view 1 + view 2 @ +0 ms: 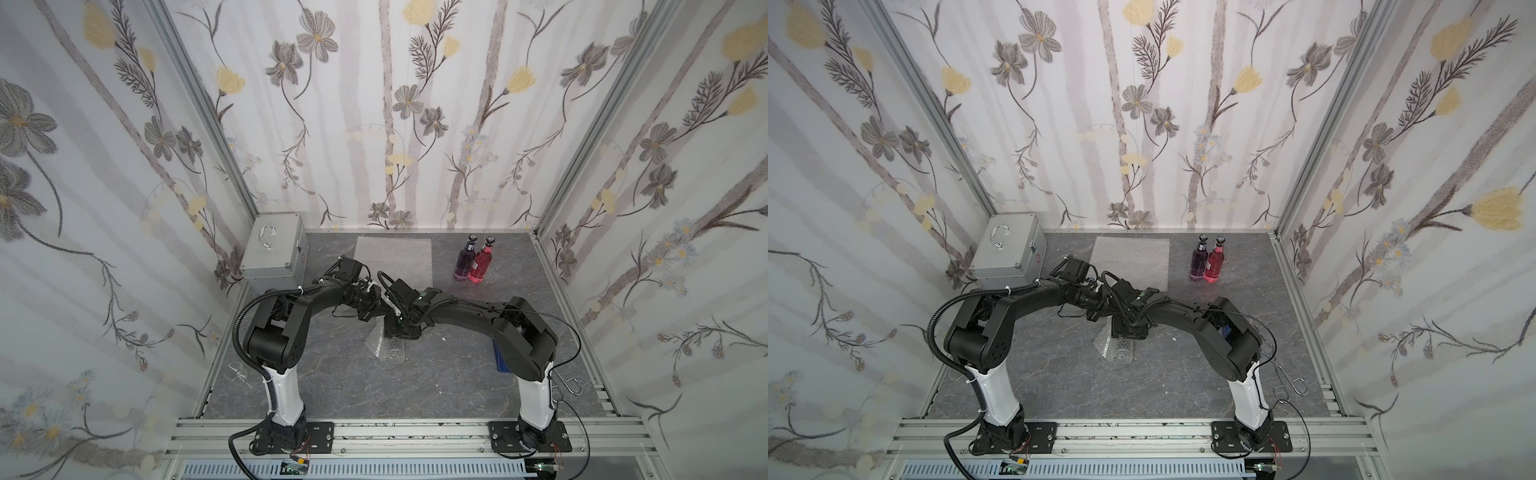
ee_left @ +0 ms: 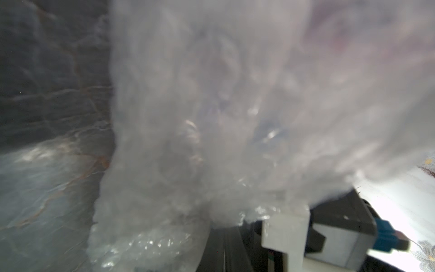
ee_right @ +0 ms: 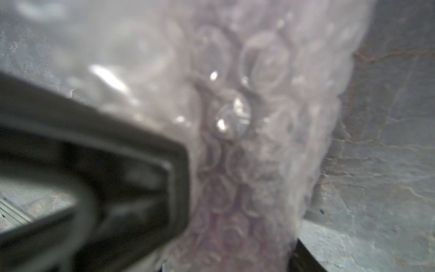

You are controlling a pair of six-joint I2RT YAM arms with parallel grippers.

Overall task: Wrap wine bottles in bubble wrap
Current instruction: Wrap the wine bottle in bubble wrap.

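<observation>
Top views, both: your two arms met over the middle of the surface [image 1: 332,374], above a crumpled bubble wrap bundle [image 1: 384,347] lying on the grey marbling. Your left gripper [image 1: 371,311] was closed. Left wrist view was filled with blurred wrap [image 2: 211,117] gathered right up against it; whether a fold was pinched could not be told. Your right gripper [image 1: 401,328] sat low on the bundle. Right wrist view: one dark finger [image 3: 141,176] lay close beside the wrap, with a purple tint showing through the bubbles. Its jaws stood apart with the bundle between them; clamped or loose, I could not tell. A flat bubble wrap sheet [image 1: 392,257] lay near the back wall. To its right, well apart from both arms, a purple bottle [image 1: 465,259] and a red-pink bottle [image 1: 482,264] stood upright side by side. A silver metal case [image 1: 272,253] sat in the back-left corner.
</observation>
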